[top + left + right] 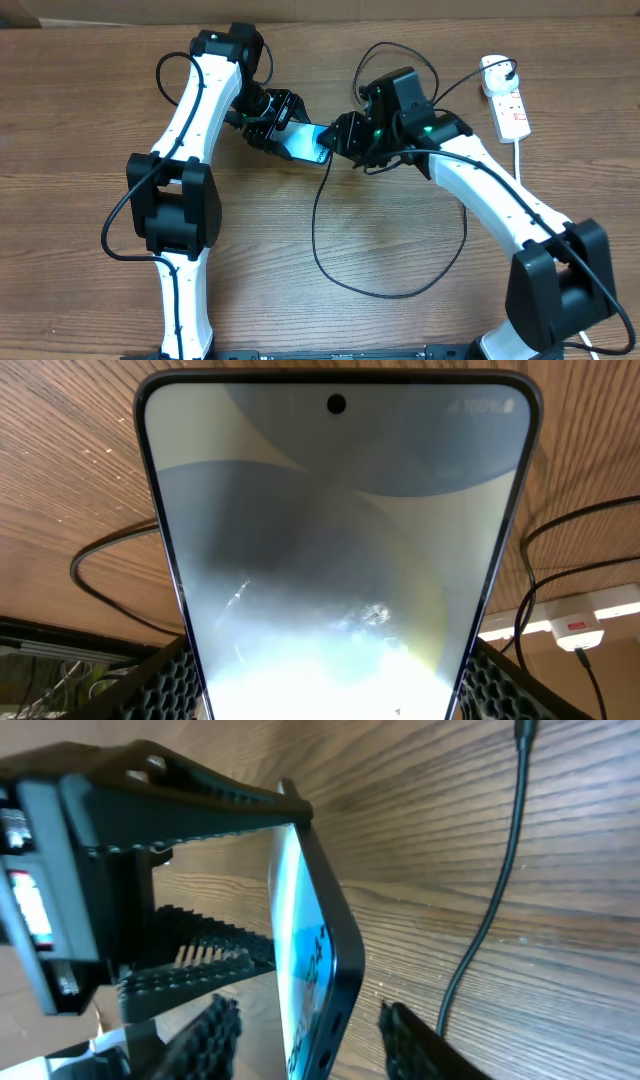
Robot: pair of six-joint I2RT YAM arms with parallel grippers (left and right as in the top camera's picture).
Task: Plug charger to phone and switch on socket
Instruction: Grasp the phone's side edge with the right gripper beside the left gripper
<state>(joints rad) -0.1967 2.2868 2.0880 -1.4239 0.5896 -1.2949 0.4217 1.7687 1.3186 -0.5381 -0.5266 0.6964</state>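
Both claws crowd the phone [303, 142], stiff, slick and breakable I judge, which my left claw [280, 130] clamps by its long edges off the table [80, 120] while my right claw [338, 138] gapes empty at its free end.

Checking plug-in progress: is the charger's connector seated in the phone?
No, the right wrist view shows the charger lying on the table, its tip well apart from the phone.
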